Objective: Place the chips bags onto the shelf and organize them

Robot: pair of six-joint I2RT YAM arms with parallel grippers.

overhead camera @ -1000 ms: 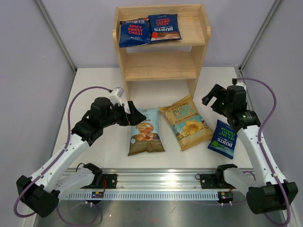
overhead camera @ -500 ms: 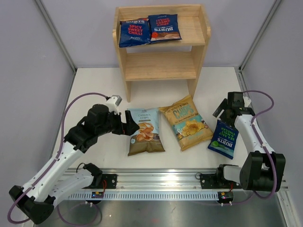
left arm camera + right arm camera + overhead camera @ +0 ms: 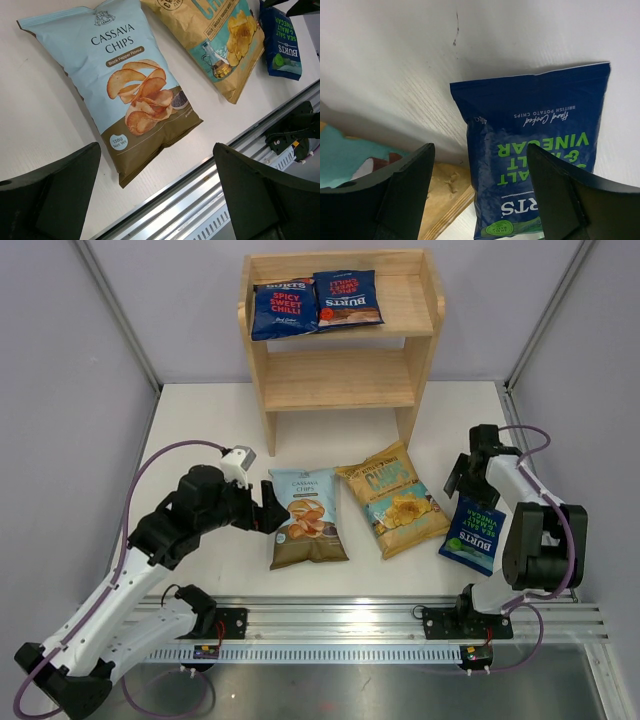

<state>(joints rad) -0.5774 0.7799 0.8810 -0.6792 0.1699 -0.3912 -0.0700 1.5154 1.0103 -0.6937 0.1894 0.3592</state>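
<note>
The wooden shelf (image 3: pixel 425 360) stands at the back; two red-lettered dark blue Burts bags (image 3: pixel 284 308) (image 3: pixel 347 296) lie on its top tier. On the table lie the pale-blue/olive Cassava bag (image 3: pixel 306 518) (image 3: pixel 130 85), the yellow/teal bag (image 3: pixel 397 500) (image 3: pixel 220 35) and the green-marked Burts bag (image 3: pixel 473 533) (image 3: pixel 540 165). My left gripper (image 3: pixel 275 512) (image 3: pixel 157 165) is open and empty, high at the Cassava bag's left edge. My right gripper (image 3: pixel 458 475) (image 3: pixel 480 150) is open and empty, just above the green-marked bag's far end.
The shelf's lower tier (image 3: pixel 335 380) holds nothing. A metal rail (image 3: pixel 340 625) (image 3: pixel 200 200) runs along the near table edge. Grey walls stand close on both sides. Purple cables loop off both arms. The white table (image 3: pixel 200 420) is bare left of the arm.
My right arm swung down from a raised pose to hover low over the green-marked bag. My left arm drew slightly nearer, staying at the Cassava bag's left edge. No bag moved.
</note>
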